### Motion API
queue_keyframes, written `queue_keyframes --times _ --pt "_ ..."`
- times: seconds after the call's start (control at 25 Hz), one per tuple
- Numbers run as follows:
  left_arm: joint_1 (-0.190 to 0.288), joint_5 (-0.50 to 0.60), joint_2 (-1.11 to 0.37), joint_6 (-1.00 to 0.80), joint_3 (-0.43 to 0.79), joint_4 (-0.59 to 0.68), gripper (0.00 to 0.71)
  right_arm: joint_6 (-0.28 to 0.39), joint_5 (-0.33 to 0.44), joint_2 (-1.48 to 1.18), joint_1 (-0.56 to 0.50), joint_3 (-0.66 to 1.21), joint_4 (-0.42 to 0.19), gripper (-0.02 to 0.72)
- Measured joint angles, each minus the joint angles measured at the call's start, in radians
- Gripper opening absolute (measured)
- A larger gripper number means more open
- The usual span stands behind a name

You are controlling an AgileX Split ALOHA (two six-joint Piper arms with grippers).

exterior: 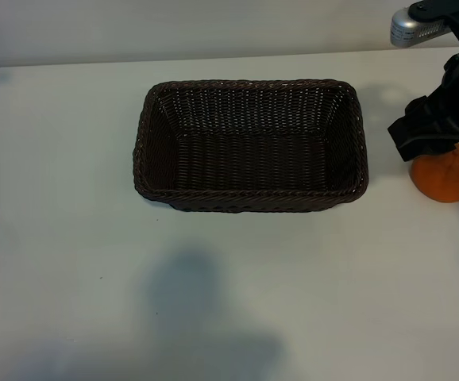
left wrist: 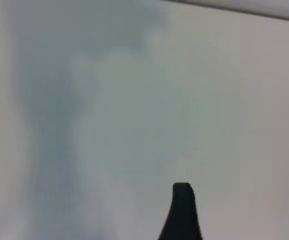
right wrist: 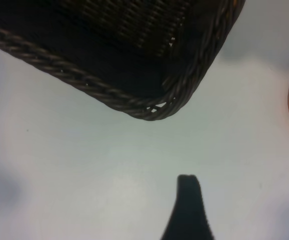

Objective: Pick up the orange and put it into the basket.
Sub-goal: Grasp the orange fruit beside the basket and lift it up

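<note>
- Exterior view: the orange (exterior: 446,175) sits on the table (exterior: 71,238) near the basket (exterior: 249,202), off its right end, the basket empty.
- The right gripper (exterior: 434,131) hangs over the orange's upper left; no finger is seen pinching it, and the claw reads as spread.
- Closing off-centre could nudge the fruit so it rolls off (the edge looks close).
- The left gripper (left wrist: 183,210) shows one fingertip over bare table; its spread I cannot tell.
</note>
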Motion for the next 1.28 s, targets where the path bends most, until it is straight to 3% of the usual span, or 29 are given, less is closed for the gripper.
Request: queue_keyframes --times 0.36,0.64,1.0,1.16,1.28 --pt "-0.007 0.028 -0.174 0.051 0.000 -0.071 0.591 -0.001 0.001 0.000 0.000 0.000 0.000 0.526" --pt "-0.124 0.033 -0.447 0.097 0.049 0.009 0.591 -0.001 0.002 0.000 0.000 0.000 0.000 0.526" --pt "-0.145 -0.019 -0.907 -0.052 0.416 0.306 0.589 -0.001 0.001 0.000 0.000 0.000 0.000 0.526" --pt "-0.147 -0.038 -1.093 -0.075 0.604 0.318 0.589 -0.001 0.001 0.000 0.000 0.000 0.000 0.526" --pt "-0.147 -0.035 -1.227 -0.044 0.687 0.259 0.588 -0.001 -0.002 0.001 0.000 0.000 0.002 0.526"
